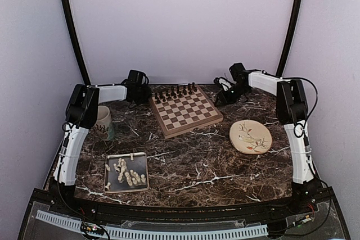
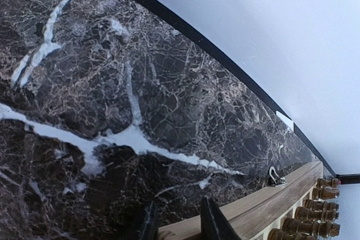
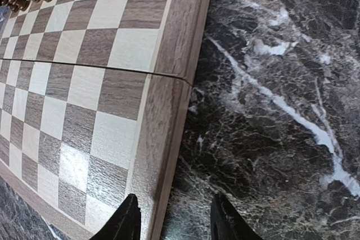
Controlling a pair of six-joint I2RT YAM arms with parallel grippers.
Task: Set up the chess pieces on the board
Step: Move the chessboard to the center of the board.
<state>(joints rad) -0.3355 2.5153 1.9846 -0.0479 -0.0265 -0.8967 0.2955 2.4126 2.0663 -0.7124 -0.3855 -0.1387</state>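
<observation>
Over on the left, the mug stands by the left arm. In front of it the grey tray holds the cream-white pieces, tumbled in a loose heap.

The left hand hangs at the far left corner of the board. Its fingers are a narrow gap apart with nothing between them, and the wrist view looks along the pale border.

The board sits mid-counter, turned slightly askew. The dark brown pieces are lined up along its two far rows, and the near rows are bare, so the cream set is the job left.

The right hand is low at the board's far right edge, moderately open and empty. One fingertip is over the border and the other over the marble counter. The floral plate lies off to the right.

The pieces look light, stiff and smooth, with round bodies and small bases, so they will likely roll or tip at a nudge. I'd pinch each one across the stem above the base with a narrow grip. Outliers at the heap's edge should go first, since neighbours lie touching and a wide grip would scatter them. Each should be set down square and let go gently.
</observation>
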